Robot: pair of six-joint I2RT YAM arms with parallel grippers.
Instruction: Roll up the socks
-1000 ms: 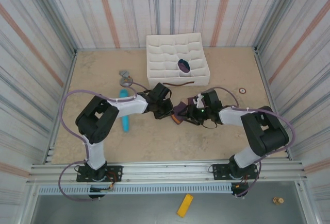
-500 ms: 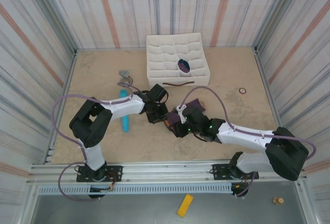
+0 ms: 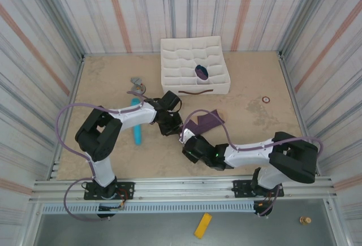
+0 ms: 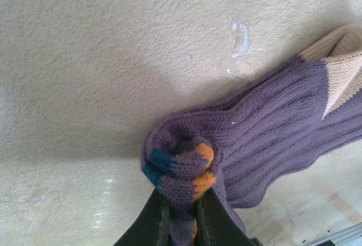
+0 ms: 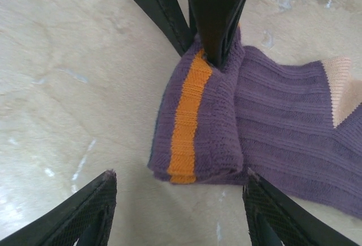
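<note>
Two purple knit socks (image 3: 208,120) lie together mid-table, their tan heel (image 4: 339,76) stretched to the right. The left end is folded over, showing an orange stripe (image 5: 189,116) and a teal patch (image 4: 160,161). My left gripper (image 3: 171,126) is shut on that bunched end (image 4: 181,172), its dark fingers (image 5: 212,20) pinching it from above. My right gripper (image 3: 186,144) is open at the fold, with one finger (image 5: 96,212) on each side and the folded end between them, not yet gripped.
A white divided box (image 3: 169,79) stands at the back with a dark purple roll (image 3: 201,72) in one cell. A light blue cylinder (image 3: 137,130) lies beside the left arm. A grey fitting (image 3: 136,82) and a small ring (image 3: 265,99) sit farther out.
My right arm has swung from the socks' right side round to their near side and now faces the folded end. The left gripper has kept its hold in nearly the same place.
</note>
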